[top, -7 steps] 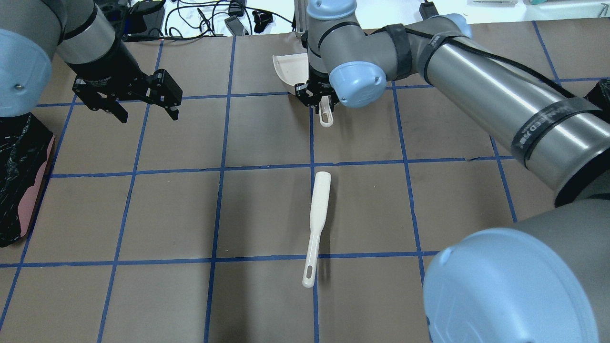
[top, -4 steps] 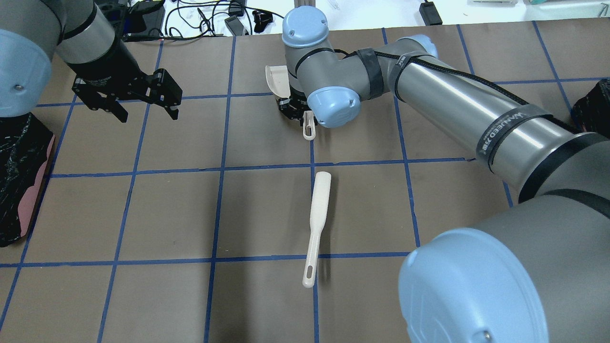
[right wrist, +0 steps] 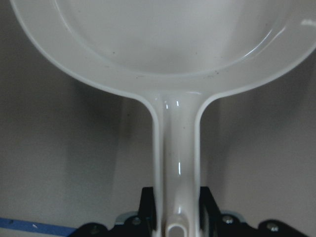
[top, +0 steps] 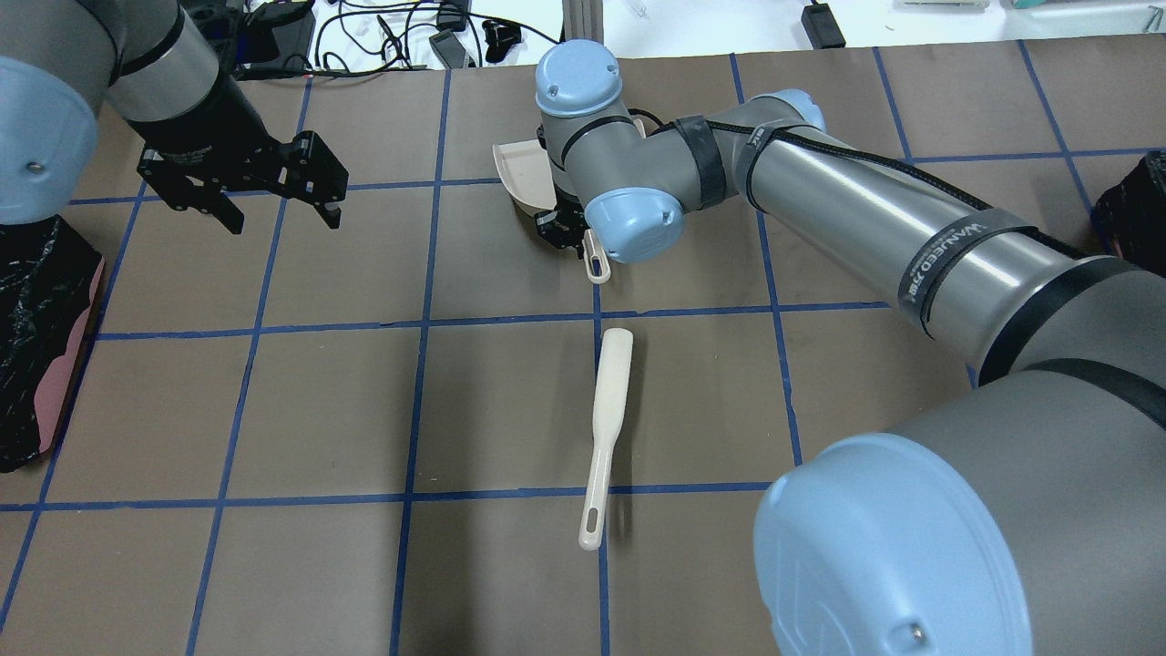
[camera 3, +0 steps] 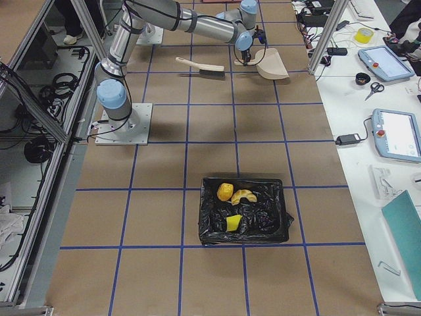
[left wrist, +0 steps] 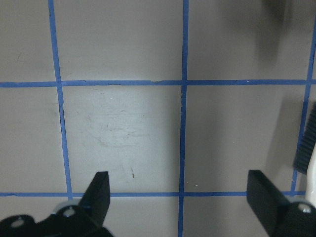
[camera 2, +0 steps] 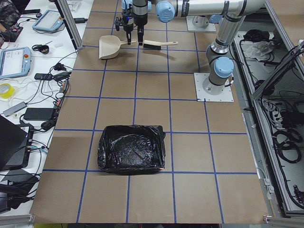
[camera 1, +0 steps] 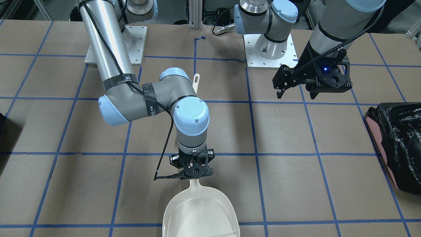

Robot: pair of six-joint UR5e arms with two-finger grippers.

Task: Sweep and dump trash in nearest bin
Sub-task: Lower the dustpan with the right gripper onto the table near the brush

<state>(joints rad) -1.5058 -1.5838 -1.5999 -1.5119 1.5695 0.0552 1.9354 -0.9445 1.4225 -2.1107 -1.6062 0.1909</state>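
Observation:
My right gripper (camera 1: 194,171) is shut on the handle of the cream dustpan (camera 1: 200,214), whose pan is empty and lies low at the table's far side. The same grip shows in the overhead view (top: 569,228) and the right wrist view (right wrist: 177,222). The trash lies in the black-lined bin (camera 3: 284,220) at the robot's right end: an orange-brown ball (camera 3: 224,191), a pale curved slice (camera 3: 245,196) and a yellow block (camera 3: 233,222). My left gripper (top: 285,221) is open and empty above bare table, also seen in its wrist view (left wrist: 180,195).
A white brush (top: 606,419) lies on the table between the dustpan and the robot. A second black-lined bin (camera 2: 131,148) stands at the robot's left end, also at the overhead view's left edge (top: 36,337). Blue tape lines grid the brown table.
My right arm has carried the dustpan down and a little left in the overhead view and turned it a little. The left arm and the brush have not moved.

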